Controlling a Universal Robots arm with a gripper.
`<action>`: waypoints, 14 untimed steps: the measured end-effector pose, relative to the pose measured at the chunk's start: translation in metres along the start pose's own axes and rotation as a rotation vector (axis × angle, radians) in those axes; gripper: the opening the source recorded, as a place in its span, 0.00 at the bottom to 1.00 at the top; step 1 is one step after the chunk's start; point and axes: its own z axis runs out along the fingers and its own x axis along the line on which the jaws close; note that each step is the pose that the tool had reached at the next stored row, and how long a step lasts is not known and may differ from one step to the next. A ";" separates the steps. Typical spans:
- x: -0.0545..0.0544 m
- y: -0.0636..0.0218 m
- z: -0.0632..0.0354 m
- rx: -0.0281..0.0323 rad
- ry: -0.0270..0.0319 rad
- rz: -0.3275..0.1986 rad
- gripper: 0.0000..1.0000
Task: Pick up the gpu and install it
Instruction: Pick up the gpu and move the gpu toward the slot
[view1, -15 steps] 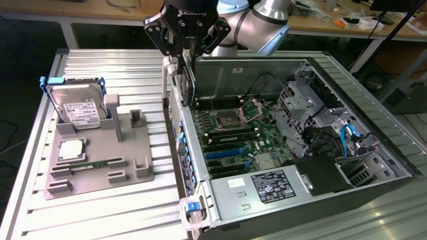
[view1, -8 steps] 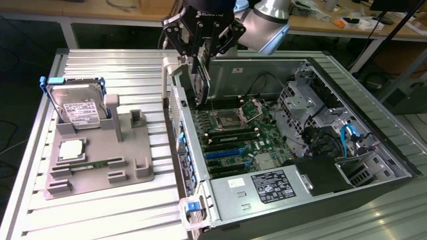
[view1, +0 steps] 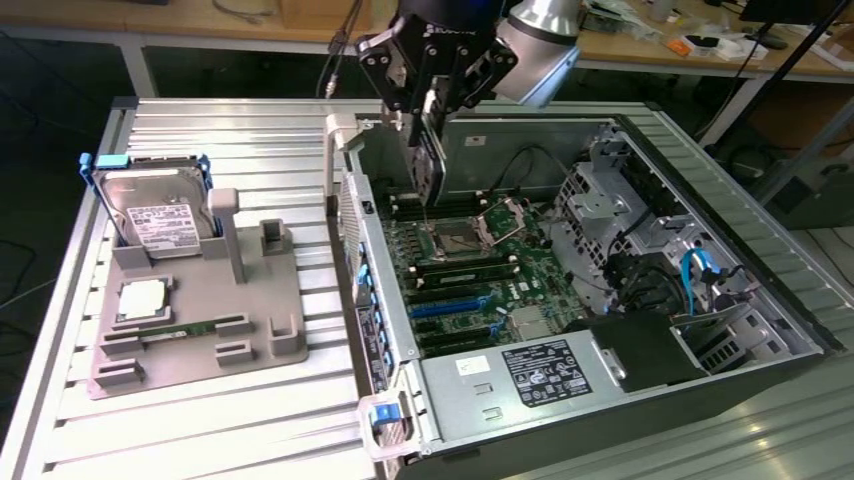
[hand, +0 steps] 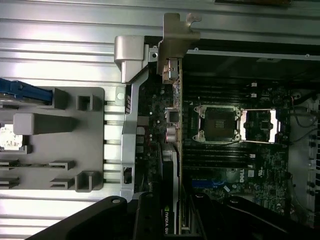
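The arm hangs from above with its wrist pointing straight down, the gripper fingers clamped on the upright gpu.

Arm and tool, seen from outside and from the wrist. Wrist joint: a rounded, silver-grey housing with a paler end cap and a smooth, faintly shiny surface. Tool: a black, boxy body with one short line of white lettering, too small to read. Black finger links are hinged to the body on either side, with small pale pivot heads along them. A thin dark cable hangs beside the body on the exterior view's left. In the wrist view the tool appears as glossy black angular plates. One plate carries a round-headed screw.
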 end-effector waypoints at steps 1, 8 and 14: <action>-0.002 -0.0001 0.0001 -0.0004 0.0000 0.000 0.27; -0.020 -0.0009 0.0007 -0.0037 -0.0002 0.000 0.27; -0.036 -0.0015 0.0012 -0.0062 -0.0003 0.000 0.27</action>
